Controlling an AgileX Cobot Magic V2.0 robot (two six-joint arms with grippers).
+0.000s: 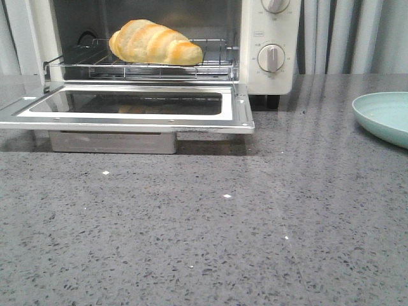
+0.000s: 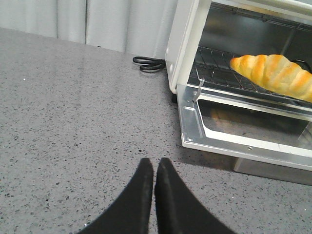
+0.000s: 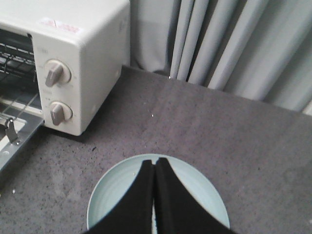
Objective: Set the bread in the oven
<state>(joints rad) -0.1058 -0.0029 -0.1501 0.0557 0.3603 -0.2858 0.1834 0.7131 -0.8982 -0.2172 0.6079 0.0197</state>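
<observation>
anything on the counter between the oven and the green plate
No, in the front view only bare grey countertop lies between the oven and the plate; the right wrist view shows the same.

There was one golden-brown ridged bread roll (image 1: 156, 43) and one cream-white toaster oven (image 1: 268, 57) with its glass door down. The oven carried two round knobs (image 3: 58, 92) and one wire rack (image 1: 95, 64). One pale mint-green plate (image 1: 386, 115) sat at three o'clock. One black coiled cord (image 2: 148, 63) lay at nine o'clock of the oven.
</observation>
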